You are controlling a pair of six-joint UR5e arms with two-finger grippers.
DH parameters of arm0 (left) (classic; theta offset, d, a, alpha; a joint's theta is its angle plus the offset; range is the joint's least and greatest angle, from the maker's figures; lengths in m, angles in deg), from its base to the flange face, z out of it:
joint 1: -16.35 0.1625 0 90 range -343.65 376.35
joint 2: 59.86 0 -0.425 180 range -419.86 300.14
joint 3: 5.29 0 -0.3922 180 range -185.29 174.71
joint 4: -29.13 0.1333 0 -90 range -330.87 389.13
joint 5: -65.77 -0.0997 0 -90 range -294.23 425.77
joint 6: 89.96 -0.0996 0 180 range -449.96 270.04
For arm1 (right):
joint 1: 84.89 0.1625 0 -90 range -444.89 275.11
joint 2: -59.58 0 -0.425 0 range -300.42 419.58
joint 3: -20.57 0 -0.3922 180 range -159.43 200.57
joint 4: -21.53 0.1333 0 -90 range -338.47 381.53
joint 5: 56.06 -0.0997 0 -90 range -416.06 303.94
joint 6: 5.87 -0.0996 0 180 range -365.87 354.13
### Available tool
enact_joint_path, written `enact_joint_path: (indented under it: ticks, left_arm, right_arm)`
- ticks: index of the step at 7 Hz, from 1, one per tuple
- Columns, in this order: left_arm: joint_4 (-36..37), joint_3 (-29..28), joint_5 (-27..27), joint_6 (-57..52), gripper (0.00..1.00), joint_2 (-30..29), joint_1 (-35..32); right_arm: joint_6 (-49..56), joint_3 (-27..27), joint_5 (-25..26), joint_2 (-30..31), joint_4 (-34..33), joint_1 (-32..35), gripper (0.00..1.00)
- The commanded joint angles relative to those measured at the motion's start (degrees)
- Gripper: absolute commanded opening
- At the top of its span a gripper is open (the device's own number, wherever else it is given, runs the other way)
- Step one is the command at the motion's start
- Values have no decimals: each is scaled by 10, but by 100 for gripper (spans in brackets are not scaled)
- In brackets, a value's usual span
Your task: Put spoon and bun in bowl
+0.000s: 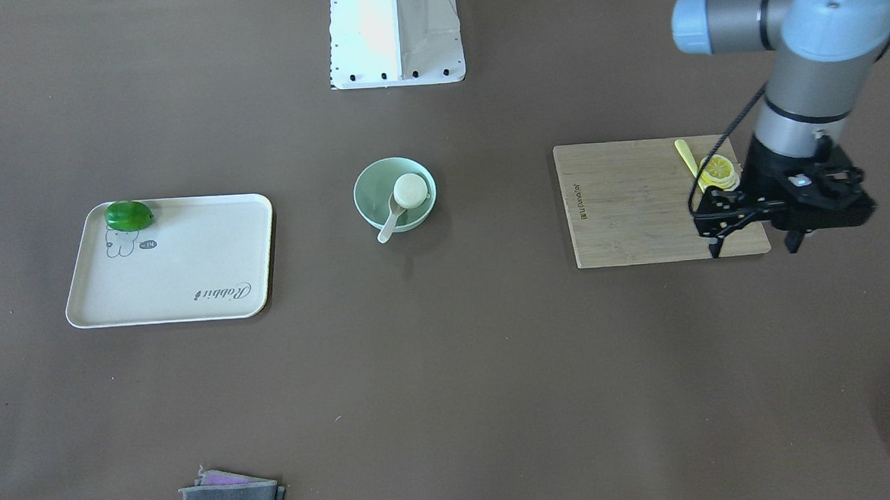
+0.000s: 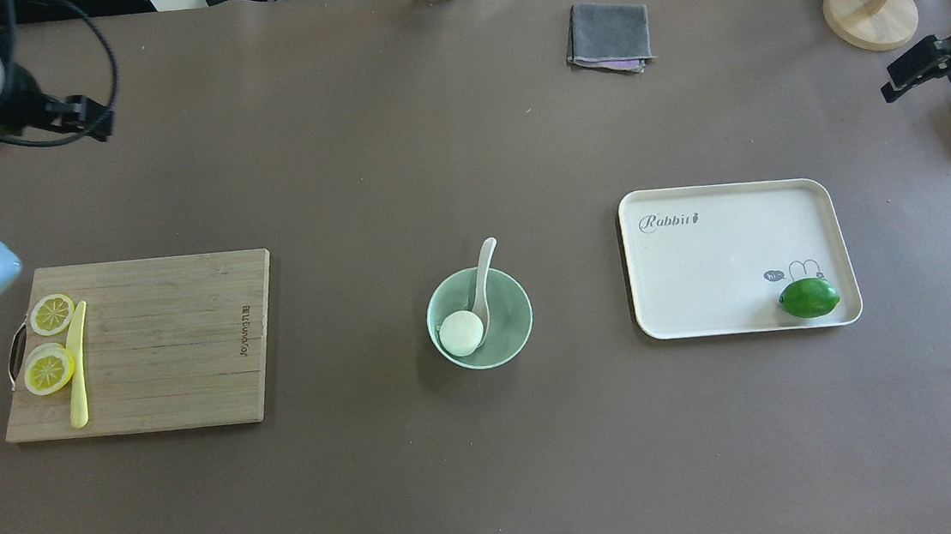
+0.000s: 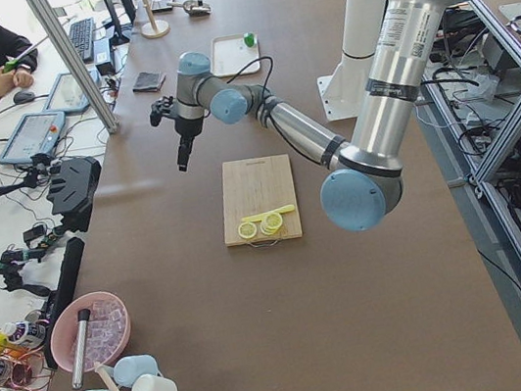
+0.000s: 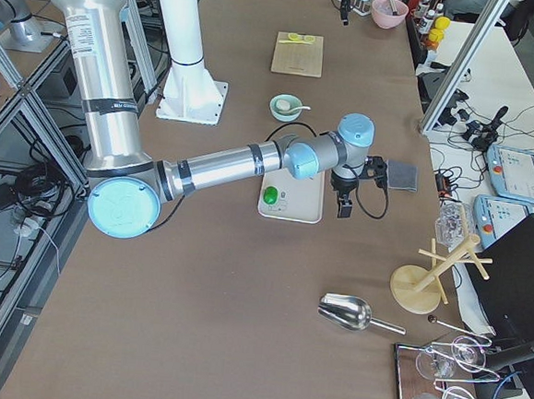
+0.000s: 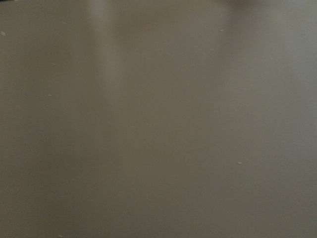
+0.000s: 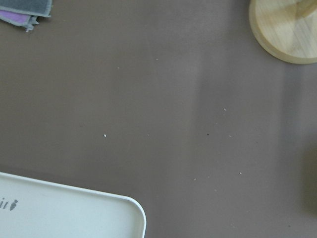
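Brown table (image 2: 348,183), bun (image 2: 461,334) + spoon (image 2: 483,275) in bowl (image 2: 521,315), tray (image 2: 716,263) w/ lime (image 2: 809,297) nearby

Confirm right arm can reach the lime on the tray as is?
Probably yes. The lime lies alone in a corner of the tray, nothing over it, and the right arm hangs beside the tray.

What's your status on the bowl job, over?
Left hand open, empty, clear of the bowl. Right hand off to the side, open. Bun and spoon both in the bowl. Nothing in the way.
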Motion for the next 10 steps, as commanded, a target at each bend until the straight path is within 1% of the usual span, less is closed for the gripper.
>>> enact_joint_path:
  ticks: [1,2,3,4,6,7,8,9,10]
  left_arm:
    - [-89,-19,139,-155,98,108,-175]
    - [-92,-44,143,-180,98,117,-213]
    - [-94,-61,141,-197,98,131,-223]
    - [-88,-72,142,-198,98,142,-224]
    - [-87,-103,145,-197,98,144,-222]
    - [-86,-103,148,-197,98,150,-223]
    - [-89,-100,182,-197,98,162,-224]
    - [-88,-94,193,-196,98,164,-225]
    - [-87,-93,194,-196,98,165,-227]
  right_arm:
    - [6,11,-60,15,2,89,100]
    - [59,21,-54,22,-4,111,100]
    - [173,69,-58,22,-5,143,100]
    - [264,105,-50,21,-27,152,100]
    - [275,111,-41,25,-98,154,100]
    - [275,109,-40,30,-132,154,100]
    - [267,100,-34,36,-140,154,100]
    - [265,88,-13,36,-141,154,100]
    - [257,71,-13,41,-147,153,100]
